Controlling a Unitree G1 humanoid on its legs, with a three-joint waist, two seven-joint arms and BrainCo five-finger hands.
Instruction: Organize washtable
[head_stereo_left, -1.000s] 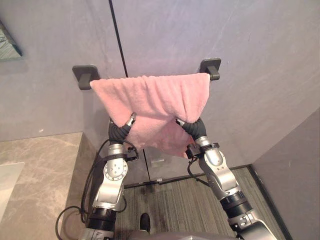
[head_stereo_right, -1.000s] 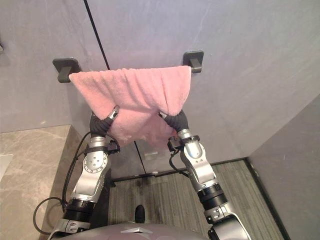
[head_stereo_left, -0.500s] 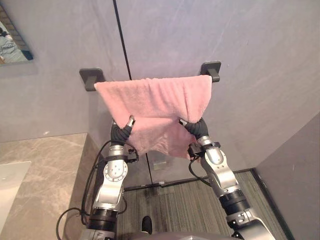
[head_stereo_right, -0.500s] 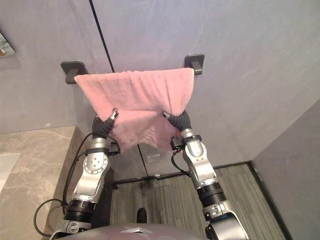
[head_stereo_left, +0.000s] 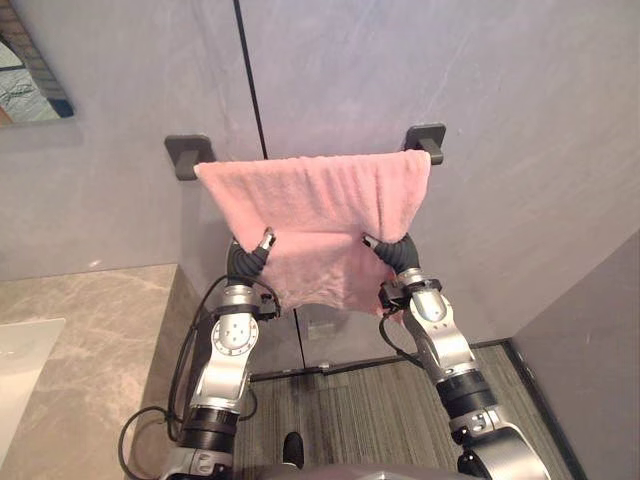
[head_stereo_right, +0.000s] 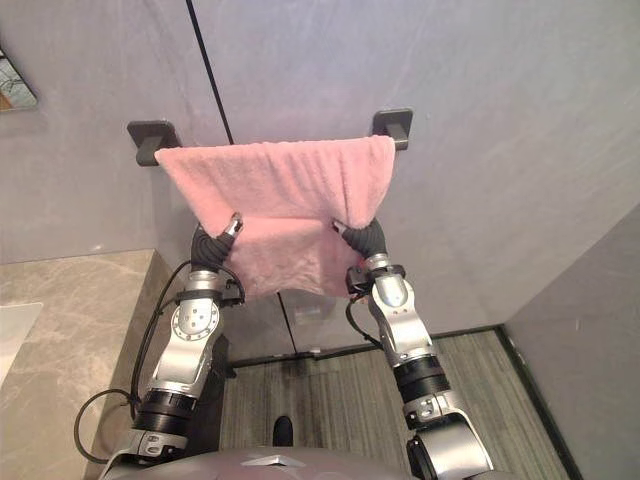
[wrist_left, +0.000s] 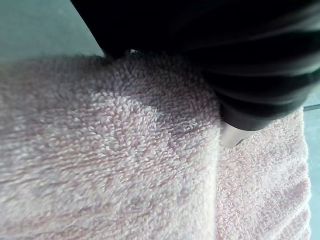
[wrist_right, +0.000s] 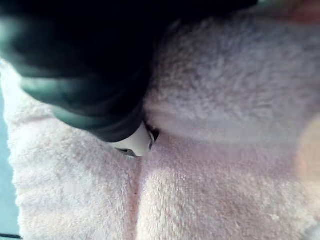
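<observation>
A pink towel (head_stereo_left: 315, 195) hangs over a bar between two dark wall brackets (head_stereo_left: 186, 153) (head_stereo_left: 424, 140) on the grey wall. My left hand (head_stereo_left: 248, 262) reaches up into the towel's left side, where the cloth covers all but its silver-tipped thumb and dark ribbed cover. My right hand (head_stereo_left: 395, 252) is tucked under the right side in the same way. Up close, the left wrist view shows pink terry cloth (wrist_left: 125, 165) lying against the hand's dark cover (wrist_left: 240, 55). The right wrist view shows the towel (wrist_right: 200, 175) against that hand's cover (wrist_right: 85, 65).
A beige stone counter (head_stereo_left: 80, 330) runs along the lower left, with a framed picture or mirror (head_stereo_left: 30, 70) above it. Striped grey floor (head_stereo_left: 350, 410) lies below the towel. A grey side wall (head_stereo_left: 590, 360) closes the right.
The camera has shifted a little. The towel's hanging part now lies flatter, with a more level lower edge. Both hands stay at the cloth.
</observation>
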